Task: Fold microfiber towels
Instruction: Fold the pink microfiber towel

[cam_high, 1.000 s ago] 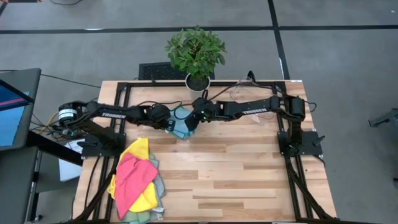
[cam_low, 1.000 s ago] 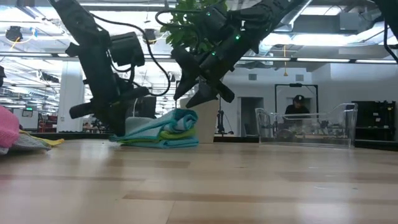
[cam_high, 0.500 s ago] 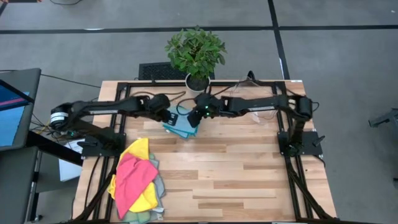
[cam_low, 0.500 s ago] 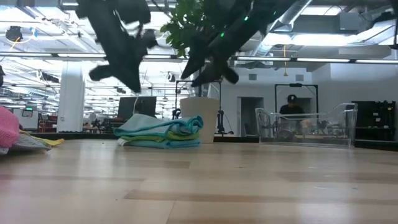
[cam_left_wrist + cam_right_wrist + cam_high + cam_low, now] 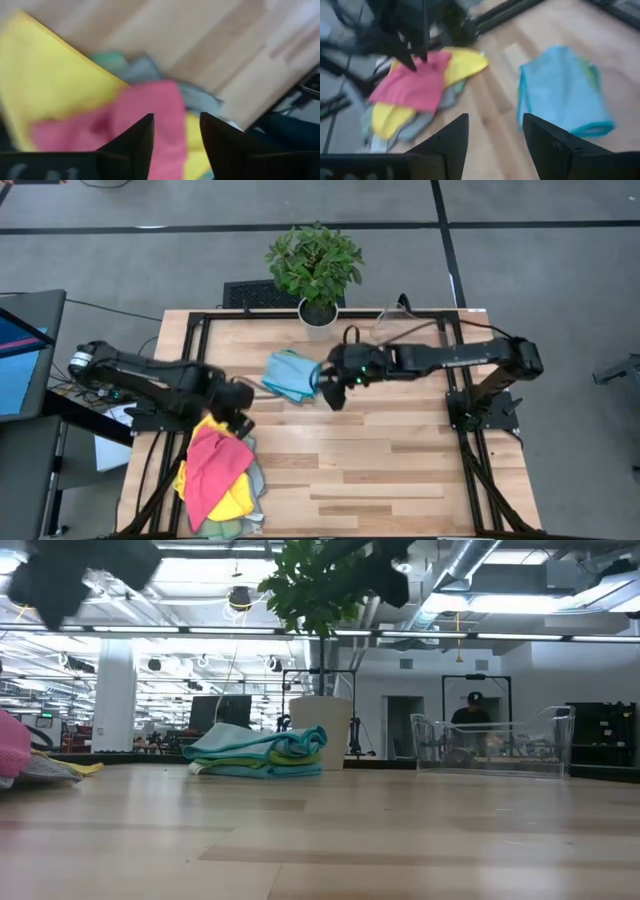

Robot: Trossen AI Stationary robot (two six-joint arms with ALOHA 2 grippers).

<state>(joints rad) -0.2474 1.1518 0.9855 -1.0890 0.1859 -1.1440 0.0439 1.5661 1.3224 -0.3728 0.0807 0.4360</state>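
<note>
A folded stack of teal, blue and green microfiber towels (image 5: pixel 290 376) (image 5: pixel 260 752) (image 5: pixel 565 95) lies flat on the table toward its far edge. A loose heap of pink, yellow and grey-green towels (image 5: pixel 216 472) (image 5: pixel 100 100) (image 5: pixel 415 85) lies at the near left. My left gripper (image 5: pixel 238 414) (image 5: pixel 175 130) hangs open above the heap's far end, touching nothing. My right gripper (image 5: pixel 335 386) (image 5: pixel 495 130) hangs open in the air just right of the folded stack.
A potted plant (image 5: pixel 315 265) stands at the far edge behind the stack, its white pot (image 5: pixel 320 730) close to it. A clear plastic bin (image 5: pixel 495 745) sits at the far right. Bare wood (image 5: pixel 400 460) stretches across the middle and right.
My left gripper has come off the stack's left end, risen and swung toward the near left, over the loose heap. My right gripper has lifted away from the stack and drawn back toward the right. The folded stack stays where it was.
</note>
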